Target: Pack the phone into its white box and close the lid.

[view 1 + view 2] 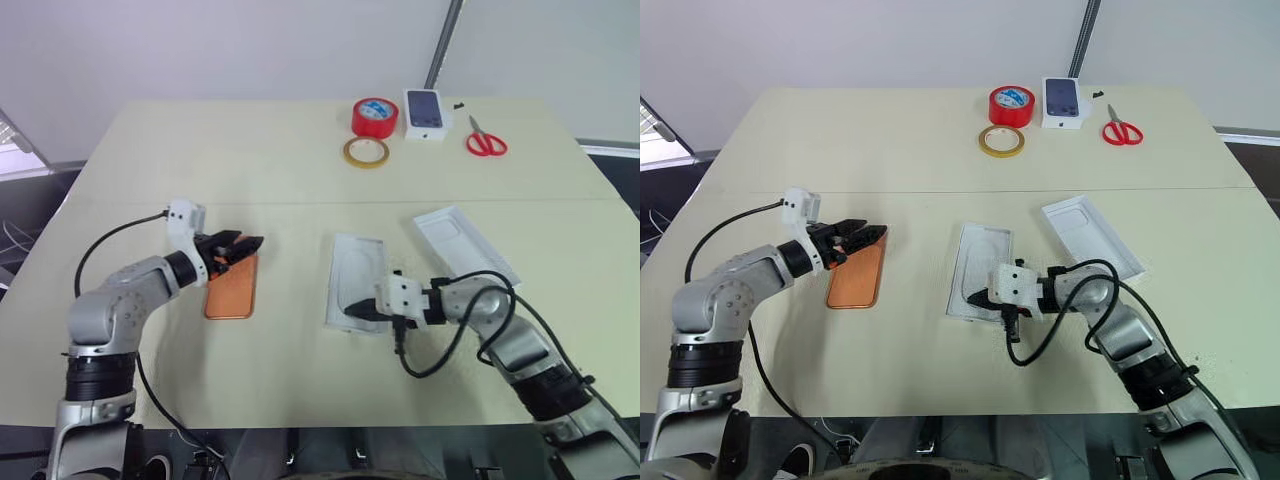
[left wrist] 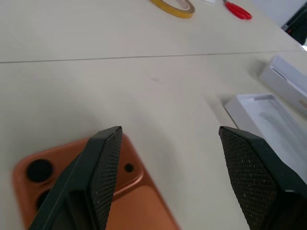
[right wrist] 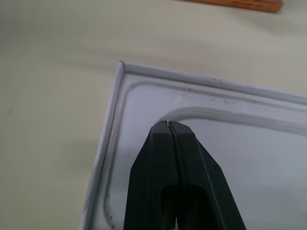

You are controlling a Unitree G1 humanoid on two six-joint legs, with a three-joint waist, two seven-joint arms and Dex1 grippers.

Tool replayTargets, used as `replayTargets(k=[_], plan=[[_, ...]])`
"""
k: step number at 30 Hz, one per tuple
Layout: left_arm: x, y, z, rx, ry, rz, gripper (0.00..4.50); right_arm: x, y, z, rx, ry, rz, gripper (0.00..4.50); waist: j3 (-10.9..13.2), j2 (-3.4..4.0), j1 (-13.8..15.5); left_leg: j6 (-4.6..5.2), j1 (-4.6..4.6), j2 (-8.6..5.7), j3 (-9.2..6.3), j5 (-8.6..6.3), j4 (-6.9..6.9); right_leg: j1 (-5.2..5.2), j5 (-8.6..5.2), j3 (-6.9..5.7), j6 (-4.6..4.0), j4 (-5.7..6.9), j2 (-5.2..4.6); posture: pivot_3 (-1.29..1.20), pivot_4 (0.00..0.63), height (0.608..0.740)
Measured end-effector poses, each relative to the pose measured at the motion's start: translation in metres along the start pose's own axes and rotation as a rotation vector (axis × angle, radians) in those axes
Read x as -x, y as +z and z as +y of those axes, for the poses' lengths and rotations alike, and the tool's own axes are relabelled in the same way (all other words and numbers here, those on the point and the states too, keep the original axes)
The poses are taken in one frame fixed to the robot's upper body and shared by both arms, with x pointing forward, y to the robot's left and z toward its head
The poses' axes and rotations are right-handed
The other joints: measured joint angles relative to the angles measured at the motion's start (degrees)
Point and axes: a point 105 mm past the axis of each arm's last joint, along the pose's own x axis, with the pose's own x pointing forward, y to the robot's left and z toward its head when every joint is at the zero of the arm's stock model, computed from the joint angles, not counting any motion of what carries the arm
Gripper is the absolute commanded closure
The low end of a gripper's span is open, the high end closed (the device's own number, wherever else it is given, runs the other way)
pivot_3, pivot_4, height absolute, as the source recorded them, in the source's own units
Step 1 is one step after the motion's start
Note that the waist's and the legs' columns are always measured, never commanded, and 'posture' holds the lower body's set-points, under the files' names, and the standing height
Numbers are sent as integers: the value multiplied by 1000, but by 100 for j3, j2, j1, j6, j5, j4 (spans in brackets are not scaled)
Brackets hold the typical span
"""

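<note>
The phone is lying flat on the table, copper back up, at about 8 o'clock from the table's centre, with its camera cluster at the far end. The left gripper is hovering over that far end, fingers standing well apart and holding nothing; they are not touching the phone.

A white tray with a moulded rounded outline, apparently the lid, is lying open face up near the centre, at 3 o'clock from the phone and well apart from it. The right gripper is sitting over its near end, fingers pressed together with nothing between them.

A second white tray, apparently the white box, is lying at an angle at 2 o'clock from the first, close beside it.

At the far edge, around 12 to 1 o'clock, are lying a yellow tape ring, a red tape roll, a small white box picturing a dark phone, and red scissors.
</note>
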Motion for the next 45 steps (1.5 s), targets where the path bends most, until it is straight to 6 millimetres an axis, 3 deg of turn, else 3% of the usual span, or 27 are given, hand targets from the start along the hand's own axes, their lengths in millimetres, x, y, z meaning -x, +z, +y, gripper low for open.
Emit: replayTargets(k=[8,14,19,23,29,37,45], plan=[[1,-1,3,70,-10,21,1110,13,-3,-6,13,-6,2,4446,0,-1,4,0,-1,0,0,0,1,-1,0,0,0,0,0,0,150,740],[24,4,14,210,-32,74,1110,2,35,-43,-4,-164,-160,4446,3,-1,-56,-16,-6,5,2,9,-3,-31,0,1,-1,29,4,0,150,740],[56,7,38,289,18,121,1110,-27,66,-70,8,-285,-234,4446,3,-2,-42,-42,-9,3,2,24,-4,-34,0,1,-2,29,3,0,150,740],[66,-5,46,310,52,171,1110,-64,70,-66,-10,-253,-212,4446,3,-3,-11,-43,-13,-2,3,25,-3,-34,0,0,-2,27,-3,0,150,740],[65,-31,34,373,-9,275,1110,-107,65,-51,-13,-106,-79,4446,2,-4,-46,-43,-14,-2,3,25,-2,-39,0,0,-2,32,-2,0,150,740],[59,-36,33,339,-6,314,1110,-129,58,-51,-42,-10,46,4446,-4,6,-49,-43,-8,-3,3,25,-2,-36,1,1,-3,37,-2,0,150,740],[41,-38,29,363,-28,295,1110,-138,60,-53,-27,-11,65,4446,-42,39,-13,-42,2,-9,2,24,-2,-21,1,0,-3,36,-5,0,150,740]])
